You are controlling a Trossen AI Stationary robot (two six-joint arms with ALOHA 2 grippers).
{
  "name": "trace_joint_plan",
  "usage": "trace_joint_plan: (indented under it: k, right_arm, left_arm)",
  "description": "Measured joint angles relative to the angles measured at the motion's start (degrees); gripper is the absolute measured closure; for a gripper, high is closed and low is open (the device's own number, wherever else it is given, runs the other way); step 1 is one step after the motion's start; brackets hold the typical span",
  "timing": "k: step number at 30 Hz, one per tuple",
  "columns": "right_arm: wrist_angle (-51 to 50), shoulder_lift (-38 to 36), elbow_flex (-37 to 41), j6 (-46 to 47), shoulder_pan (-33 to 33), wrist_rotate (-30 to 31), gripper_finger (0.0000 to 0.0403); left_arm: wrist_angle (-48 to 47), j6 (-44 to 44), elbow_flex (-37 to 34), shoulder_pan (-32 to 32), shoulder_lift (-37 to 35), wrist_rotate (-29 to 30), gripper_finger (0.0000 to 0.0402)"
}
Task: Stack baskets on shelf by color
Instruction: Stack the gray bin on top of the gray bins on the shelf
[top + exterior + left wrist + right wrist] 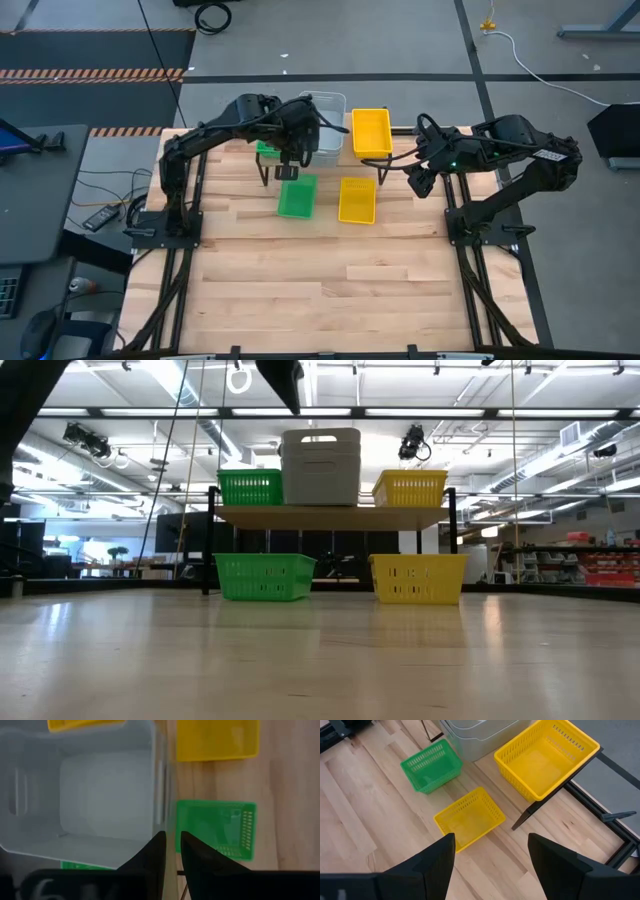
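The shelf [300,160] stands at the table's far side and carries a green basket [250,487] on its left, a tall grey bin [321,465] in the middle and a yellow basket [410,487] on its right. In front of it, a second green basket [296,196] and a second yellow basket [357,200] rest on their bottoms on the table. My left gripper [171,842] hovers slightly open above the grey bin's near rim [159,815], and the low view shows it clear of the bin. My right gripper [491,845] is open in the air to the right of the shelf.
The shelf's black legs [540,807] stand close behind the two baskets on the table. The slatted wooden tabletop [330,290] stretches toward the near edge. Both arm bases [160,225] sit at the table's left and right sides.
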State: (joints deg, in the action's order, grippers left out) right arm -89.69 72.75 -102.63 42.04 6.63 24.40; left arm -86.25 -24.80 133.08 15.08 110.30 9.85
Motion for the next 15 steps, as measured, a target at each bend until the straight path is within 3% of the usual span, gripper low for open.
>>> trace_joint_plan:
  k: [15]
  right_arm:
    - [-0.02, 0.02, -0.02, 0.43, 0.01, -0.61, 0.0147]
  left_arm:
    - [0.58, 0.07, -0.36, 3.03, 3.79, -0.87, 0.0308]
